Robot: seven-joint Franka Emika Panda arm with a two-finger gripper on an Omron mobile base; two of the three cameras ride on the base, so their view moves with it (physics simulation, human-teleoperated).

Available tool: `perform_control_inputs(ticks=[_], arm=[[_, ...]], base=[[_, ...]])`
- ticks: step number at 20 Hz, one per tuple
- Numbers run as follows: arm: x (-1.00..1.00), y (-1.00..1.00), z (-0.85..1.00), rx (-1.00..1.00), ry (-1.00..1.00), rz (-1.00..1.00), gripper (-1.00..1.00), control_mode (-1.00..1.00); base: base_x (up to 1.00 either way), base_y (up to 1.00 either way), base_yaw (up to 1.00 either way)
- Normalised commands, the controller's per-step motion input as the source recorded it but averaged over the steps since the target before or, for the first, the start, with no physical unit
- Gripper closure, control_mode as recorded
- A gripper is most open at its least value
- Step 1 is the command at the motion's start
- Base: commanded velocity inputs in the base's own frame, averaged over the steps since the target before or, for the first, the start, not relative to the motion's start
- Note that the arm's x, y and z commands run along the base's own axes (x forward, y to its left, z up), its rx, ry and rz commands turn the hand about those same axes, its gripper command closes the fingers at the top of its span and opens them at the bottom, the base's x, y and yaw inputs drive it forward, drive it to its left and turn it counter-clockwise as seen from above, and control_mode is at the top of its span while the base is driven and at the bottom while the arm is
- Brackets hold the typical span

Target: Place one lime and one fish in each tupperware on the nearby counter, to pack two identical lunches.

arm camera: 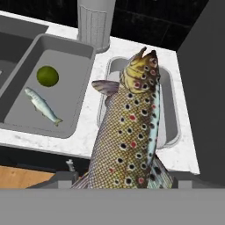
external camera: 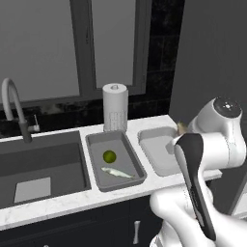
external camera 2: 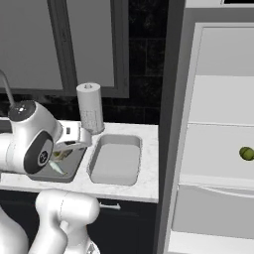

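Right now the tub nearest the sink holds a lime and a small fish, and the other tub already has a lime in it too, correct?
Not quite. The tub nearest the sink does hold a lime and a small fish, but the other tub is empty, as the right base view shows. A second lime sits on a fridge shelf.

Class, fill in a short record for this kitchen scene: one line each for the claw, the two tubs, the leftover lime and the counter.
claw: closed on a big spotted fish, held above the counter
left tupperware: holds one lime and one small silver fish
right tupperware: nothing inside yet
second lime: on a fridge shelf
counter: also carries a paper towel roll behind the tubs
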Motion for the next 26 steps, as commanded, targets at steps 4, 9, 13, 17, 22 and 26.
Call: perform_control_inputs(ticks=[4,9,13,17,22,26], arm=[[0.51,-0.13,-0.21,0.0,0.0,0.0,1.0,-1.0],[0.68,-0.12,-0.46,-0.01,0.02,0.0,1.0,-1.0],[0.62,-0.03,-0.75,-0.04,0.02,0.0,1.0,-1.0],[0.51,-0.14,-0.7,-0.03,0.03,0.0,1.0,-1.0],[0.31,-0.37,-0.34,0.0,0.02,0.0,1.0,-1.0],[0.38,-0.2,-0.34,0.0,0.04,0.0,1.0,-1.0]], base=[[0.0,0.0,0.0],[0.0,0.0,0.0],[0.0,0.0,0.0],[0.0,0.0,0.0],[0.0,0.0,0.0],[0.0,0.0,0.0]])
